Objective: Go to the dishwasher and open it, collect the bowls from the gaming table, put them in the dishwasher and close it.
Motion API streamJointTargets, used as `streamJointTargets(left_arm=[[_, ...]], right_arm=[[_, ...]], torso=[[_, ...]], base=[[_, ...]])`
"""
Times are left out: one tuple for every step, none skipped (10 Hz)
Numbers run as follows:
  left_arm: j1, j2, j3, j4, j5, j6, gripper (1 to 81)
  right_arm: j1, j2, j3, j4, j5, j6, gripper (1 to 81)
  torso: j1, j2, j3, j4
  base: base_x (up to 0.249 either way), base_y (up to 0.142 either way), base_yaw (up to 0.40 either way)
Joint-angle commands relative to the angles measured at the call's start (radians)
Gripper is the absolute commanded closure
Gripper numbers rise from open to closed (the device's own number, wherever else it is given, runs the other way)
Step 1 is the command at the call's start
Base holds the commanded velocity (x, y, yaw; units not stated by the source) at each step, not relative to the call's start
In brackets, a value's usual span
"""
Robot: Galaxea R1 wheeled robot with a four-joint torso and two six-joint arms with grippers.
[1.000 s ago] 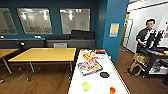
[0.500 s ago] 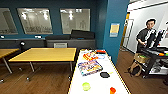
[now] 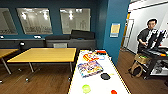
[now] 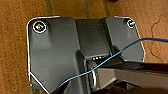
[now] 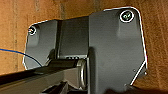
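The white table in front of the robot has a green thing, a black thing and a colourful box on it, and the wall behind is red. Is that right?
Almost. The wall is dark blue, not red; the head view shows it. The rest holds: the white table carries a green thing, a black thing and a colourful box.

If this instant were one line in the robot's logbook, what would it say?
place: blue-walled room | ahead: white table with game box, green object | left: wooden table | right: person | dishwasher: unseen
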Motion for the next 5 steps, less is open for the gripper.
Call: streamJointTargets(left_arm=[[-0.052,0.002,0.006,0.002,0.050,0.008,1.0],[-0.052,0.002,0.006,0.002,0.050,0.008,1.0],[-0.052,0.000,0.006,0.001,0.050,0.008,1.0],[-0.051,0.000,0.006,0.001,0.050,0.006,1.0],[-0.049,-0.006,0.020,0.001,0.050,0.006,1.0]], right_arm=[[0.050,0.005,0.002,-0.003,-0.048,-0.001,1.0],[0.050,0.004,0.002,0.001,-0.048,0.001,1.0],[0.049,0.001,-0.001,0.004,-0.047,0.004,1.0],[0.050,-0.009,0.003,0.009,-0.045,0.005,1.0],[0.050,-0.016,0.022,0.009,-0.042,0.009,1.0]], torso=[[0.000,0.000,0.000,0.000],[0.000,0.000,0.000,0.000],[0.001,0.000,0.000,0.000],[0.001,0.000,0.000,0.000],[0.002,0.001,0.000,0.000]], base=[[0.113,0.000,0.000],[0.112,0.000,0.000],[0.000,0.000,0.000],[0.000,0.000,0.000],[0.000,0.000,0.000]])
